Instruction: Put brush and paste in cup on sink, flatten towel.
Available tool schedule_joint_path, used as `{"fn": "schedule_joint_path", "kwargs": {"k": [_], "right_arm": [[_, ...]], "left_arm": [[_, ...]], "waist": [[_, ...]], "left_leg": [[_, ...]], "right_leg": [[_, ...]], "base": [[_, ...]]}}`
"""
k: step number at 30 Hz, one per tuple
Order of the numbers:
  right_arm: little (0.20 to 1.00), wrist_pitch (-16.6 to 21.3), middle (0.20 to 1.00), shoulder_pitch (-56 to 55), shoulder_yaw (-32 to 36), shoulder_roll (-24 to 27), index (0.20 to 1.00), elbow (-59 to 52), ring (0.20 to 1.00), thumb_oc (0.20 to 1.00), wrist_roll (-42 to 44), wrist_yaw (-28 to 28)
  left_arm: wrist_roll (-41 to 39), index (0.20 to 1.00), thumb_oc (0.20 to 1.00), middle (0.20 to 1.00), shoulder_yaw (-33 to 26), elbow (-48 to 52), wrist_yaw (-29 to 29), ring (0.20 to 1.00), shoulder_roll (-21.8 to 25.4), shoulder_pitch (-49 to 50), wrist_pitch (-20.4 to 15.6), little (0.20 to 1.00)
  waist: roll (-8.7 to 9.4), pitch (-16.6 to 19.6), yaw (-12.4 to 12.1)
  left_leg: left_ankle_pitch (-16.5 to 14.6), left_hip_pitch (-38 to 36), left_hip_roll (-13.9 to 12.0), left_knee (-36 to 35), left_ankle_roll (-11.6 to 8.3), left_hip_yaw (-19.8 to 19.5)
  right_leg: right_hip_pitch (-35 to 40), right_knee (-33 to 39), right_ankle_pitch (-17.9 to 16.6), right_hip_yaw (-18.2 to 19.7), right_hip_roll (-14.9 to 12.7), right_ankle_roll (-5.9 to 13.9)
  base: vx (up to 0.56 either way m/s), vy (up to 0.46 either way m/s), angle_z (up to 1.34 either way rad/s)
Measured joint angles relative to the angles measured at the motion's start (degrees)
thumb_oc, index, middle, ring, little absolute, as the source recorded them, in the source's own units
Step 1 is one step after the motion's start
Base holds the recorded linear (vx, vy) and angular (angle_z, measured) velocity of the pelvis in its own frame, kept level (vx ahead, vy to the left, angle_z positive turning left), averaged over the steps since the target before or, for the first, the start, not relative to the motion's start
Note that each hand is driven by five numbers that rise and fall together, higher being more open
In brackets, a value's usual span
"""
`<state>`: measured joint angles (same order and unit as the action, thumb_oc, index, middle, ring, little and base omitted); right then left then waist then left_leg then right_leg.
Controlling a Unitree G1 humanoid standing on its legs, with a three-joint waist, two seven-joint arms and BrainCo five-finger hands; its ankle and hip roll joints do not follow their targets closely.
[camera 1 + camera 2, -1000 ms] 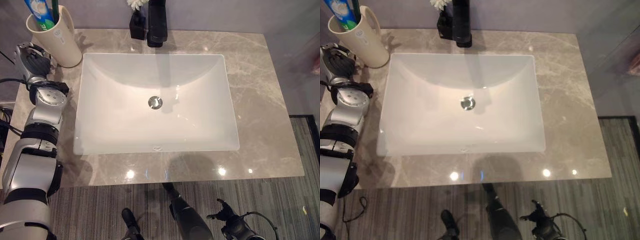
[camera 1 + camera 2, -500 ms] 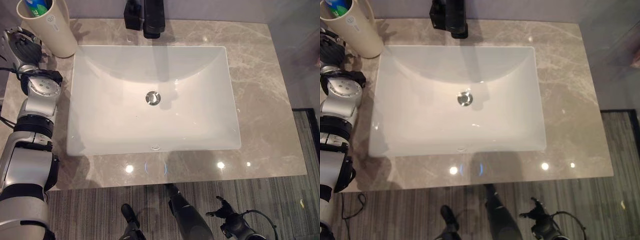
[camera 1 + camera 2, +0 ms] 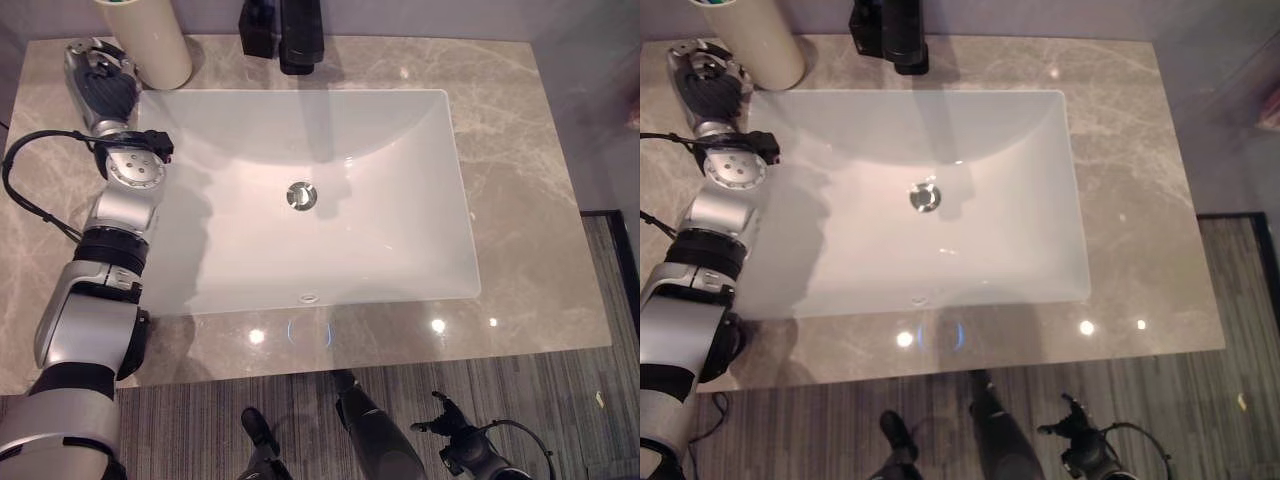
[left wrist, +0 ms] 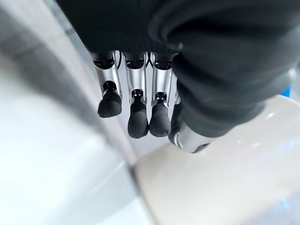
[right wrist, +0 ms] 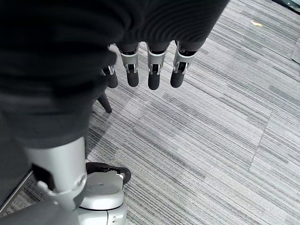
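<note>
The left hand (image 3: 98, 82) moved just above the bench (image 3: 520, 200) at the far left, just beside the cup (image 3: 150, 40) and at the far left corner of the sink (image 3: 400, 230), with its fingers (image 4: 136, 117) curled nearly shut, pushing the cup to the right and grasping nothing. The cup stood upright on the bench to the left of the black faucet (image 3: 300, 40); its contents could not be seen. The right hand (image 5: 150, 70) hung over the grey carpet (image 5: 211, 117) below bench level, with fingers relaxed and empty.
</note>
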<state>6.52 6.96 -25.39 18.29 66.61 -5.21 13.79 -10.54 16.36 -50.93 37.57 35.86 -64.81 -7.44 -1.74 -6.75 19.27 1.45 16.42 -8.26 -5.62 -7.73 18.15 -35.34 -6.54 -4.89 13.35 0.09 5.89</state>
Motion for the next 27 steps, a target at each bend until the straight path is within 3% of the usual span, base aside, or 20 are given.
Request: {"fn": "schedule_joint_path", "kwargs": {"k": [20,27], "right_arm": [[1.0,0.03,1.0,-0.02,0.01,-0.02,1.0,0.03,1.0,1.0,0.02,0.01],[1.0,0.01,1.0,0.0,0.08,-0.02,1.0,-0.04,1.0,1.0,0.03,-0.02]], "left_arm": [[0.38,0.2,0.2,0.2,3.07,-0.36,-2.5,0.2,0.98,-0.08,-1.92,0.2],[0.36,0.2,0.2,0.2,5.88,0.53,-5.32,0.2,-1.16,1.96,-1.54,0.2]], "waist": [[0.84,0.51,0.57],[2.3,1.42,0.74]], "left_leg": [[-0.07,-0.06,0.29,0.03,0.07,0.63],[-0.08,-1.38,0.47,0.2,0.1,0.71]], "right_leg": [[-0.37,-0.28,-0.28,0.57,-0.02,0.14],[0.93,-0.32,-0.31,0.58,0.03,0.13]], "base": [[0.0,-0.001,0.0],[0.0,0.003,0.0]]}}
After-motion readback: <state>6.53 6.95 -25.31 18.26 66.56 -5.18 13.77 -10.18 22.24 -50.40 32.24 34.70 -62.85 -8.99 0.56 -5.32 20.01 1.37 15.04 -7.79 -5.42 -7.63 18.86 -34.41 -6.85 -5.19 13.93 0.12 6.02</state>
